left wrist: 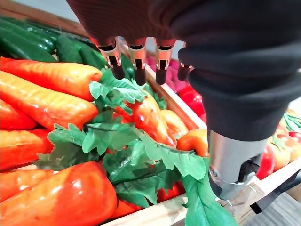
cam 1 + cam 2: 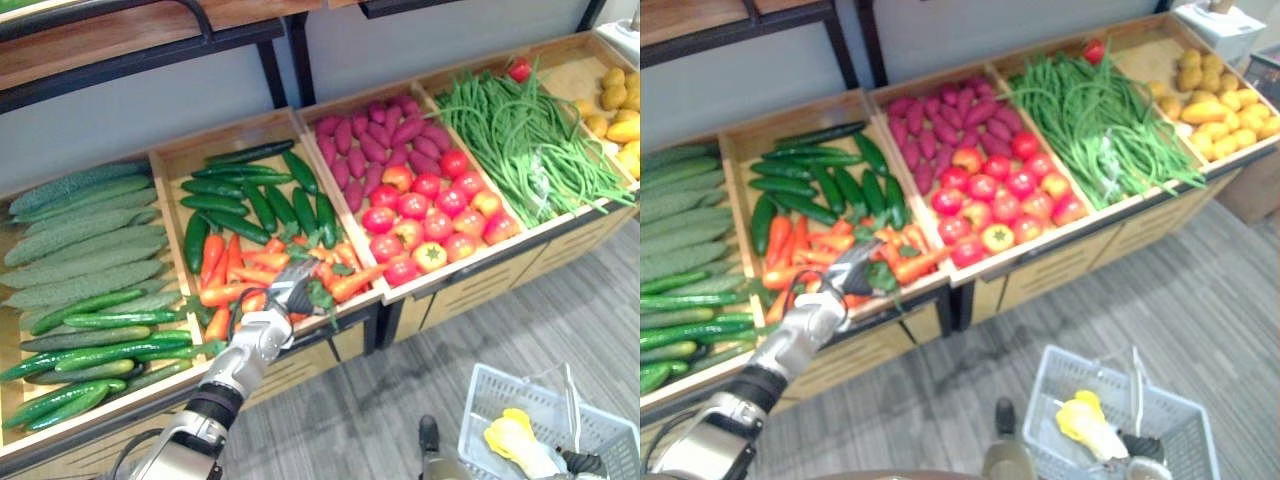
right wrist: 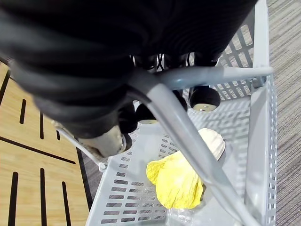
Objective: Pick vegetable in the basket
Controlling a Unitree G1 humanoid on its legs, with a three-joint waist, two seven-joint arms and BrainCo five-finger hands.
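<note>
Along the stand, wooden crates (image 2: pixel 470 285) are sitting side by side, each filled with produce. At the robot's far left, one is holding pale bumpy gourds (image 2: pixel 80 230) at the back and smooth cucumbers (image 2: pixel 90 350) at the front. Next to it, another is carrying dark cucumbers toward the back and carrots (image 2: pixel 240 270) with green leaves (image 1: pixel 117 136) toward the front. To the right of that, purple sweet potatoes (image 2: pixel 370 140) are lying behind a bed of tomatoes (image 2: pixel 430 210). Further right, beans (image 2: pixel 520 140) are piling up with one red piece (image 2: pixel 518 68) at the back corner, and the last crate is showing yellow produce (image 2: pixel 620 110).

Down by the floor at the robot's right, a pale slotted basket (image 2: pixel 500 400) is holding one yellow item (image 3: pixel 178 181) with a whitish end.

The left hand (image 2: pixel 270 320) is reaching over the front of the carrot crate. Its fingers (image 1: pixel 138 63) are stretching out fairly straight above the leaves and its thumb (image 1: pixel 233 165) is standing well apart from them, so the hand is spread wide and gripping nothing. Whether the fingertips are brushing the leaves cannot be told. The carrots are all lying in their crate, just under and ahead of that hand.

The right hand (image 3: pixel 94 70) is gripping the basket's grey handle (image 3: pixel 188 132), with its fingers curling over the bar above the yellow item.
</note>
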